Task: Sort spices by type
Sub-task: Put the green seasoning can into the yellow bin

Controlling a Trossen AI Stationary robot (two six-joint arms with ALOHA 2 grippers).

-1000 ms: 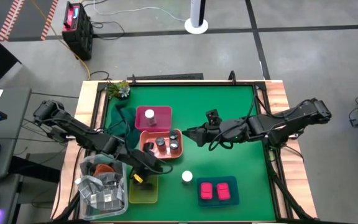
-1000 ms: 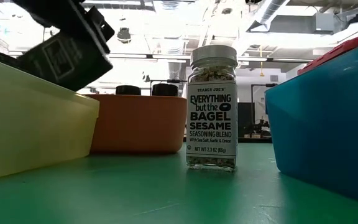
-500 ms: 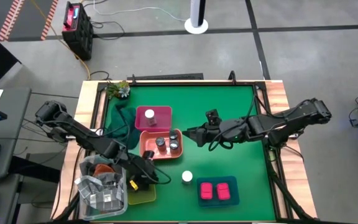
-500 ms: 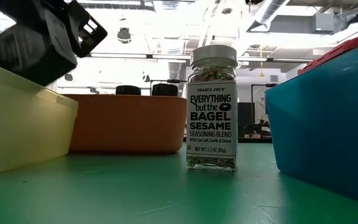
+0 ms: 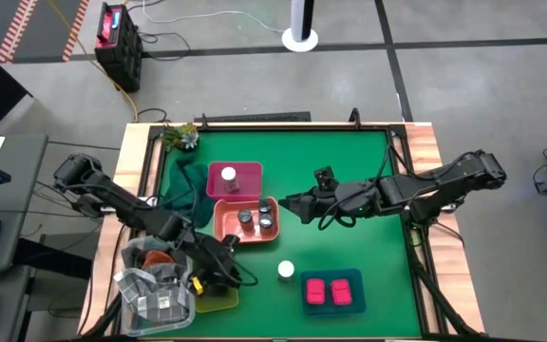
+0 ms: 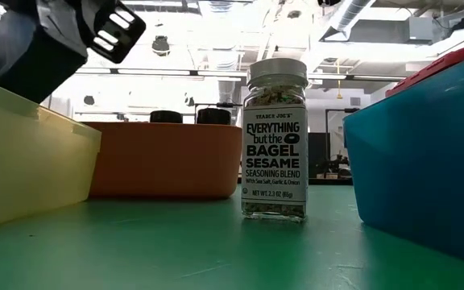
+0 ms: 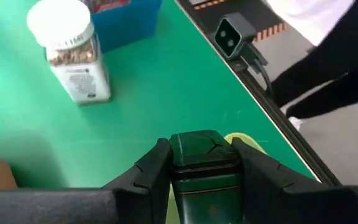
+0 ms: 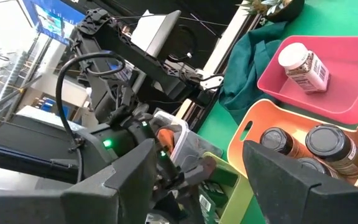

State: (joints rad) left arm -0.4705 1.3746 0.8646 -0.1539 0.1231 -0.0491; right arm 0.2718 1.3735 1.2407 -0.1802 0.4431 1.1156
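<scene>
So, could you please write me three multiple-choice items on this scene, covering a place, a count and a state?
1. Where does the loose white-capped jar stand?
A. in the pink tray
B. on the green mat
C. in the blue tray

2. How many pink boxes lie in the blue tray?
A. two
B. four
C. none

3. What is the left gripper doing?
A. hanging empty
B. clamping a dark box
C. clamping a jar

Key: 1 B, it stands alone between the trays. 2 A, two lie side by side. 3 B, its jaws clamp the dark box over the yellow tray.
</scene>
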